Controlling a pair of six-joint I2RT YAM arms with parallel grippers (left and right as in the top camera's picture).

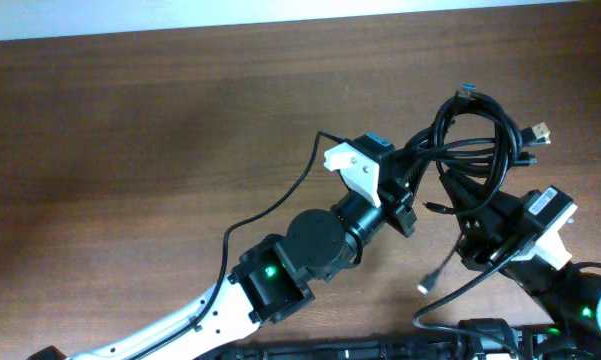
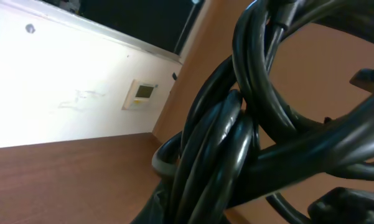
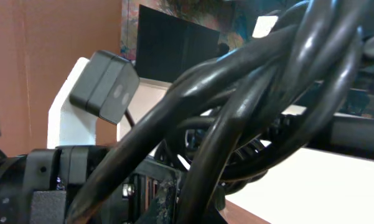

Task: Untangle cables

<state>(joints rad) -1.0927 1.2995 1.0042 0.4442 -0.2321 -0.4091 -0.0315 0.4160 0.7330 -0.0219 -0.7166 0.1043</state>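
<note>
ITEM: cables point(image 1: 475, 140), knotted bundle held over worktop point(image 1: 130, 150) | left fingers point(image 1: 412, 180) pinching it | right fingers point(image 1: 475, 222) pinching it | RISK: pulling apart likely tightens knot; strands may slip free.

Toward the far right of the counter point(image 1: 130, 140), cables point(image 1: 477, 135) in a bunch, left tool point(image 1: 412, 170) at their left side, right tool point(image 1: 477, 222) at their near side.

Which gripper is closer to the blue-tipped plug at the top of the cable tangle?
Left. The left gripper grips the cables just down-left of the blue plug; the right gripper holds them farther below.
</note>
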